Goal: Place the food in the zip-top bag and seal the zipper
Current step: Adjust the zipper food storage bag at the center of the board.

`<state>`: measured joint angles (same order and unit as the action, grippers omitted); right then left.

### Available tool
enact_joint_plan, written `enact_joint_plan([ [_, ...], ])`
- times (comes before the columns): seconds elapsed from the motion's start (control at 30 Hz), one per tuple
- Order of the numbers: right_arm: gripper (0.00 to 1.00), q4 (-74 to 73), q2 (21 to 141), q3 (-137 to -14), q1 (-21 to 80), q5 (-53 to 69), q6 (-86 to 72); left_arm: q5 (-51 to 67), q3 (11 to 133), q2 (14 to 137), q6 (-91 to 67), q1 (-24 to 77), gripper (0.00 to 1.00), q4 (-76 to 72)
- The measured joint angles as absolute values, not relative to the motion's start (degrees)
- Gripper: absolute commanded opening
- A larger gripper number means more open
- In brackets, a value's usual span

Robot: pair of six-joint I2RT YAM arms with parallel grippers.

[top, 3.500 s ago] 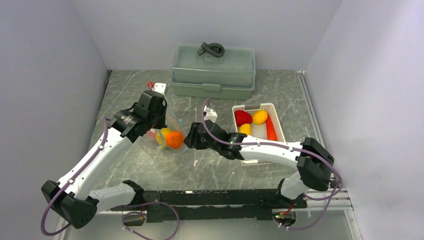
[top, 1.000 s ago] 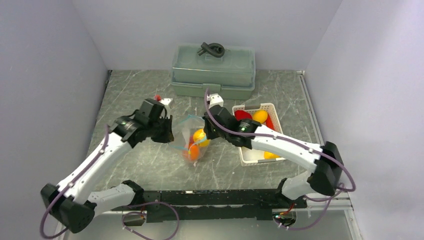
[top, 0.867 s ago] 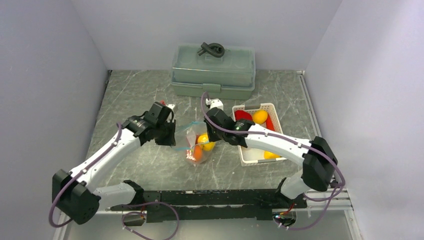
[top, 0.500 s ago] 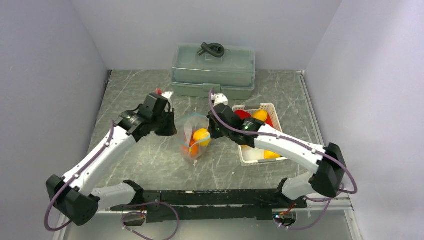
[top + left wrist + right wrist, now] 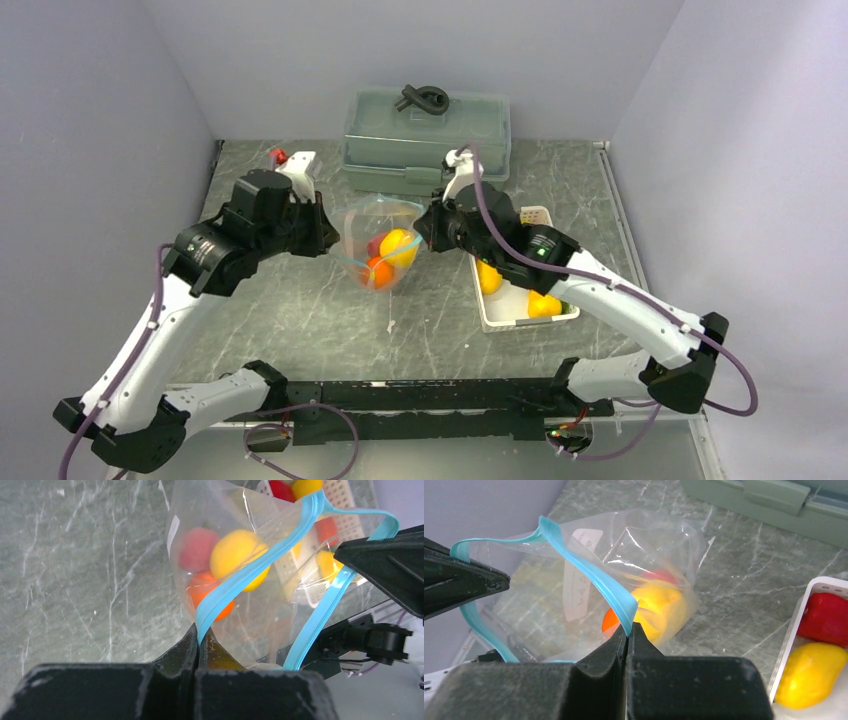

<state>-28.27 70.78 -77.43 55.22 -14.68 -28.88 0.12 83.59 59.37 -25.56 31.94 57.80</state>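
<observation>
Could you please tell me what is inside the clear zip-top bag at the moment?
Through the zip-top bag three pieces show: a yellow one, a pinkish-red one and an orange one below them. Whether anything smaller lies behind them cannot be seen.

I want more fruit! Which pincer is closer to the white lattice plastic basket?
Right. The right pincer pinches the mouth of the clear plastic bag, close beside the white lattice plastic basket; the left pincer pinches the bag's opposite edge, farther away.
</observation>
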Motion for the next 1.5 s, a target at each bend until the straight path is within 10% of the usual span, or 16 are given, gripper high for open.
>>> enact_joint_plan([
  [0.47, 0.0, -26.96, 87.48, -67.7, 53.32, -13.74, -29.34, -1.69, 60.4, 71.07, -29.28, 31.97, 0.0, 50.15],
  [0.83, 0.0, -29.45, 76.58, -81.89, 55.05, -15.03, -27.05, -3.86, 86.8, 59.88, -27.16, 32.12, 0.0, 52.29],
  [1.5, 0.0, -28.91, 82.02, -81.06, 55.94, -15.46, -25.74, -0.56, 80.36, 61.36, -26.37, 33.08, 0.0, 53.58],
])
